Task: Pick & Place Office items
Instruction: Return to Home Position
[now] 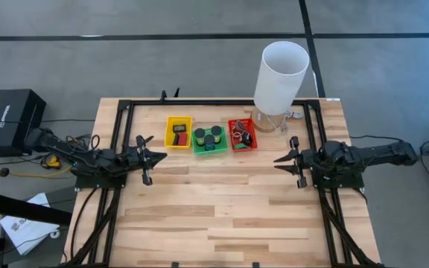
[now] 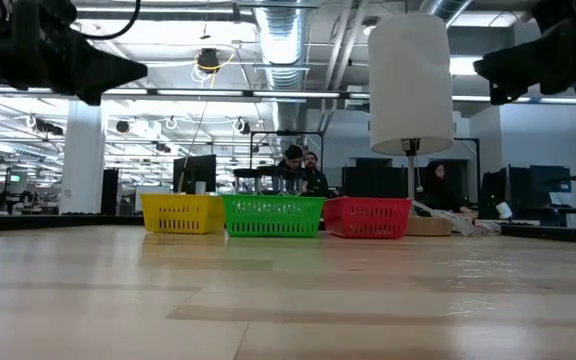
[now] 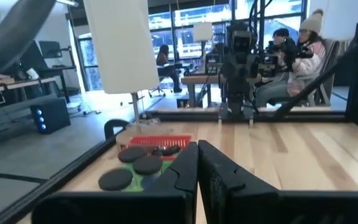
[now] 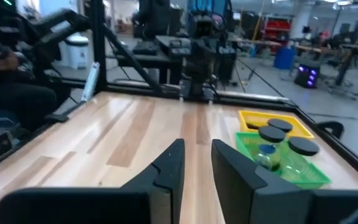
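Note:
The office items lie in three small trays near the table's far edge. A black and red rectangle is in the yellow tray [image 1: 178, 132]. Dark round cylinders [image 1: 209, 138] stand in the green tray [image 1: 209, 150]. Thin rings and small pieces fill the red tray [image 1: 243, 134]. My left gripper [image 1: 164, 157] hovers shut above the table, left of and nearer than the trays, pointing right. My right gripper [image 1: 277, 160] hovers to the right of the trays, pointing left, its fingers a narrow gap apart [image 4: 197, 155]. Neither holds anything.
A tall white cylinder [image 1: 280, 74] stands on a stand at the far right, just behind the red tray. A black frame [image 1: 125, 104] borders the table. People sit at desks in the room beyond. Bare wood [image 1: 222, 208] spans the middle and near side.

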